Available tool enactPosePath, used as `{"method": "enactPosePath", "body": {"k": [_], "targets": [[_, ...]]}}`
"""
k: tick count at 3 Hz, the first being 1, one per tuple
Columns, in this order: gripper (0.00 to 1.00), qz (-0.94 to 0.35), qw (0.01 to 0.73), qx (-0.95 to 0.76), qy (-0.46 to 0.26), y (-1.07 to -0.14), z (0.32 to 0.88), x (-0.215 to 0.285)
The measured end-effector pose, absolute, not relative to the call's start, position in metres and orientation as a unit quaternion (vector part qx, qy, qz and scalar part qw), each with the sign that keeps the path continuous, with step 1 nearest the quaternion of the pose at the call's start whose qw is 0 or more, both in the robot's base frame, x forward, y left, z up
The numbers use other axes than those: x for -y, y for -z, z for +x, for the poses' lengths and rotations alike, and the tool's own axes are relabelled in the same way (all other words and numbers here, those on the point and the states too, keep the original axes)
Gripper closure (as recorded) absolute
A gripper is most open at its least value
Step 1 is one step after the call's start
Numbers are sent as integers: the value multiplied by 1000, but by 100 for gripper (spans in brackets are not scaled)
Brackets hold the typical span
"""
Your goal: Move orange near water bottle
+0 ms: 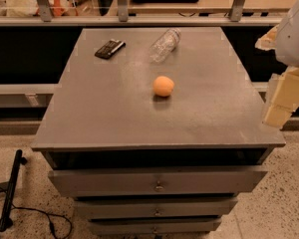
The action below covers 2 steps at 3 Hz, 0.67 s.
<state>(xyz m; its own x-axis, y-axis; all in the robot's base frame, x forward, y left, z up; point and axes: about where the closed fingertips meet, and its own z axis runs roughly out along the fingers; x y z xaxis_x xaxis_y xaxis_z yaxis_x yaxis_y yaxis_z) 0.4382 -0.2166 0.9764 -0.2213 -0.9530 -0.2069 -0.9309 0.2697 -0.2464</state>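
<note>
Standing on a speckled floor, a grey cabinet is shown with three drawers stacked down its near face. A black pole and a cable are seen on the floor at the near left. At the right edge of the scene, the gripper is held in the air just beside the cabinet top and off its surface. How far it is open, and whether anything is held, cannot be told. The orange is seen near the middle of the top, well apart from the gripper. Farther back, the water bottle is laid on its side, apart from the orange. A flat black object is set at the far left, near the bottle.
</note>
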Motion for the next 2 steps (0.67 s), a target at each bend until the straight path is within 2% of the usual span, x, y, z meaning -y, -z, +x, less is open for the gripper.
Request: {"method": "enactPosePath", "body": {"k": [2], "targets": [[0, -604, 172, -777, 31, -978, 440, 214]]}}
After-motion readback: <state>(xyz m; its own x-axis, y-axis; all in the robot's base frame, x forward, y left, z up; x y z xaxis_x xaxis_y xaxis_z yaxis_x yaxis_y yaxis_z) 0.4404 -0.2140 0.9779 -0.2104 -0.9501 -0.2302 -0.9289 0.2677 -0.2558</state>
